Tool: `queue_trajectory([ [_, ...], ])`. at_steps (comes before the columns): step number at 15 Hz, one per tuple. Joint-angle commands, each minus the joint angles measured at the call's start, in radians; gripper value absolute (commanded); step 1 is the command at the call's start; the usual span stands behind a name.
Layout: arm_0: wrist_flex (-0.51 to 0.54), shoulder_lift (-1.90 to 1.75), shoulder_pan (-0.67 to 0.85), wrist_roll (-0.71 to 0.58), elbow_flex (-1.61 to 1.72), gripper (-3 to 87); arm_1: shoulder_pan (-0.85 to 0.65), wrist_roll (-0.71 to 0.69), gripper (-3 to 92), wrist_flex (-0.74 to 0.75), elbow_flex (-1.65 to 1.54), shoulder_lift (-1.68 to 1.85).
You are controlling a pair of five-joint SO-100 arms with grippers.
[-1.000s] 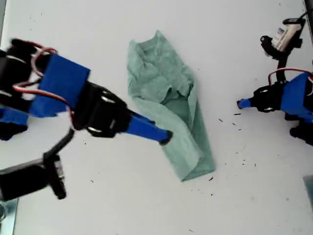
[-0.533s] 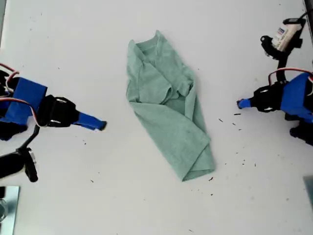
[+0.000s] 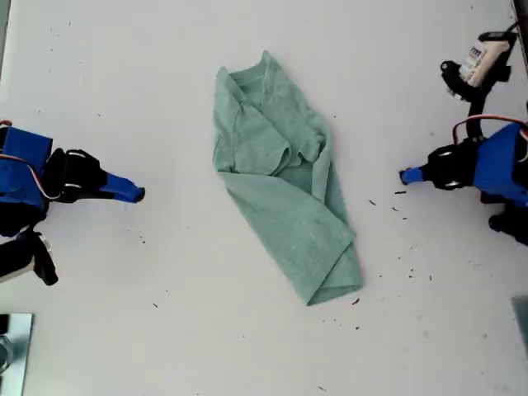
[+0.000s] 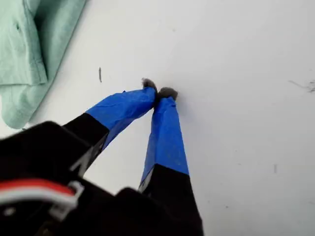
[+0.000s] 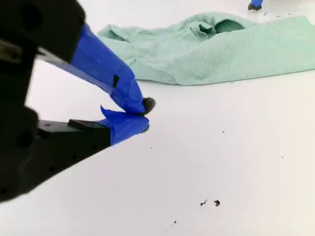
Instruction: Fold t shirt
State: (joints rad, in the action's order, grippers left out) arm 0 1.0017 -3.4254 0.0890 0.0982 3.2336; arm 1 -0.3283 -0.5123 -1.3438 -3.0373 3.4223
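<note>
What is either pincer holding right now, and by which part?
Nothing is held. My first pincer and my second pincer are both shut on nothing over bare table, clear of the t shirt, which lies loosely folded between them.

Our first pincer, its black fingers wrapped in blue tape, is closed tip to tip at the exterior view's right, low over the counter; our second blue-taped pincer, likewise closed, points inward from that view's left

One t shirt, two arms, each with a pair of blue-taped fingers, on one white table.
</note>
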Motion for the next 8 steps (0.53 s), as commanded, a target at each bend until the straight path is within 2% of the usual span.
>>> queue_trajectory([
  [1,-0.014,0.061,0.011,0.012,-0.115,-0.2,0.094,0.077,2.2,0.02,0.054,-0.072],
  [3,-0.071,0.508,-0.058,0.017,-0.474,-0.2,0.164,0.091,2.2,-0.057,0.454,-0.479],
  [5,-0.031,1.094,-0.126,-0.041,-0.994,-0.2,0.238,0.057,2.2,-0.153,0.887,-0.819],
  [6,-0.018,1.336,-0.158,-0.092,-1.258,0.7,0.264,0.058,10.0,-0.249,1.086,-0.968],
  [7,0.017,1.563,-0.186,-0.141,-1.529,12.5,0.299,0.057,17.1,-0.341,1.272,-1.098],
  [8,0.095,1.798,-0.209,-0.178,-1.829,25.2,0.333,0.055,25.2,-0.393,1.411,-1.19],
])
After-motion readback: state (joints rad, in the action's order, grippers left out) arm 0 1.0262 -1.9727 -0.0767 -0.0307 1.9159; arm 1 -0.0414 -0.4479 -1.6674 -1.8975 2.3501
